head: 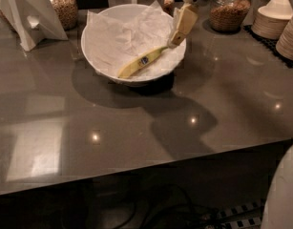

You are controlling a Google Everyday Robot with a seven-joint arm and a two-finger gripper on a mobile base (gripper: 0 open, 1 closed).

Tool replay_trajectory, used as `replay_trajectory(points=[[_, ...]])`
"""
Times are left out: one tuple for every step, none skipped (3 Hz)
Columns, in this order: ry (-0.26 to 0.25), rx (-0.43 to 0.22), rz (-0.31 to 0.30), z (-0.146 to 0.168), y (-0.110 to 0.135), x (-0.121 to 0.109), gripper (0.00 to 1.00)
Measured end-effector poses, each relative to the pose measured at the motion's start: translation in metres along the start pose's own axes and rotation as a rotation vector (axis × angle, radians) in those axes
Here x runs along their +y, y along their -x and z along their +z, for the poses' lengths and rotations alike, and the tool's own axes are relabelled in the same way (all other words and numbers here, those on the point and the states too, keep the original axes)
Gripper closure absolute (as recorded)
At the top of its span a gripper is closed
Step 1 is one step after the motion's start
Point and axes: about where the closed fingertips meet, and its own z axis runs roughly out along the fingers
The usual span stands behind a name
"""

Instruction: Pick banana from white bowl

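Note:
The banana (142,62) lies slanted in the white bowl (96,61) on crumpled white paper, its blue sticker near the middle and its stem tip pointing up and to the right. The bowl stands on the dark table, left of centre at the back. My gripper (177,36) reaches down from the top of the view over the bowl's right rim. Its cream-coloured tip is right by the banana's stem end.
A white folded stand (29,20) and a jar of nuts (62,6) sit at the back left. Another jar (228,11) and stacks of small pale bowls (278,18) sit at the back right. The table's front edge runs across the lower view.

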Motion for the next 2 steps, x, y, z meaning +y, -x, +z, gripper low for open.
replay_trajectory(points=[[0.0,0.0,0.0,0.0,0.0,0.0,0.0],[0.016,0.007,-0.075,0.017,0.007,-0.001,0.0]])
